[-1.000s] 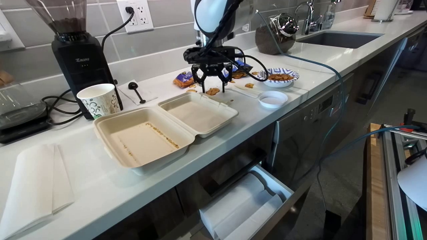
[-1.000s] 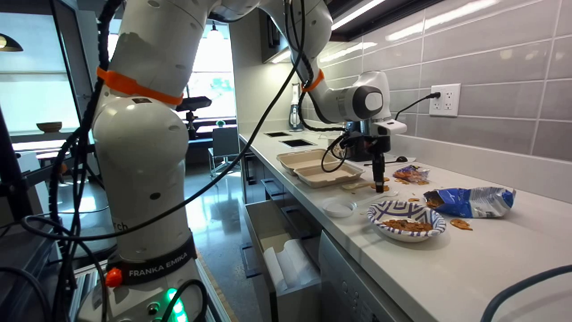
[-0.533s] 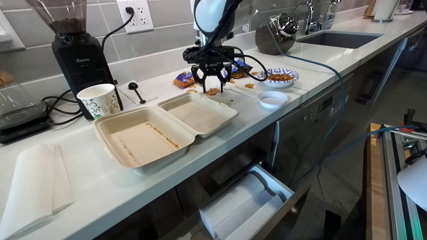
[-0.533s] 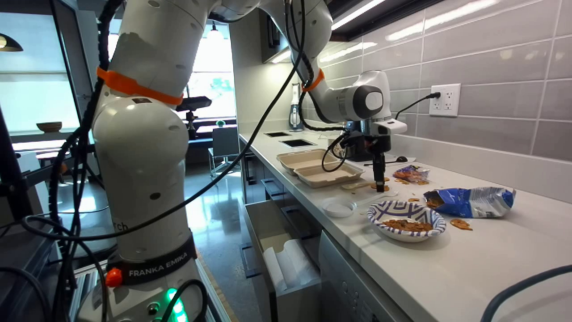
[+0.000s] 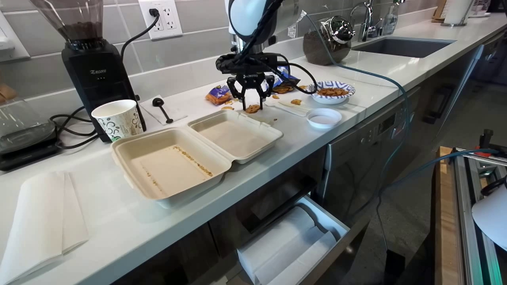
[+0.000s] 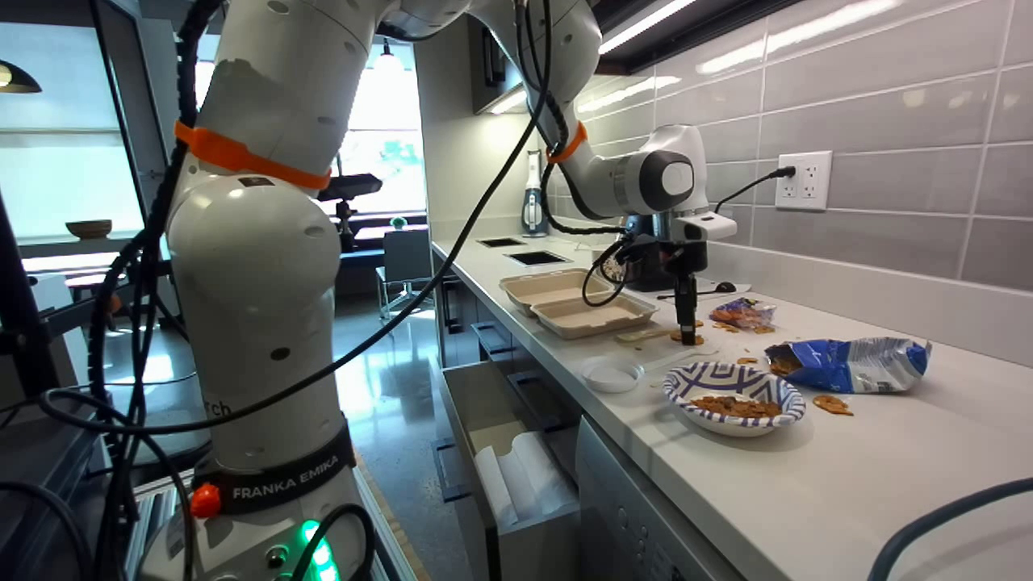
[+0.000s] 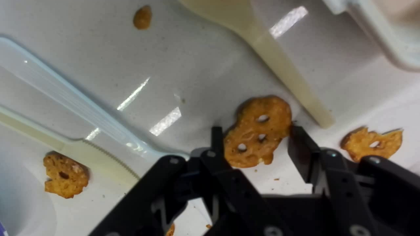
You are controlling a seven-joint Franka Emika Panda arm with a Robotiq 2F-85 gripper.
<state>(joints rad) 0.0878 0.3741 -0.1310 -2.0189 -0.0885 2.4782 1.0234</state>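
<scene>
In the wrist view, the fingers of the gripper (image 7: 257, 134) stand apart near the lower centre, straddling a pretzel crisp (image 7: 252, 131) on the counter (image 7: 197, 65); whether they touch its edges I cannot tell. The handle of a pale utensil (image 7: 276, 62) crowds the crisp's upper-right edge and a broken pretzel (image 7: 370, 144) lies farther right, while a wider stretch of counter separates the crisp from the clear utensil (image 7: 78, 102) at left. The rim of the takeout box (image 7: 375, 29) cuts across the upper-right corner.
</scene>
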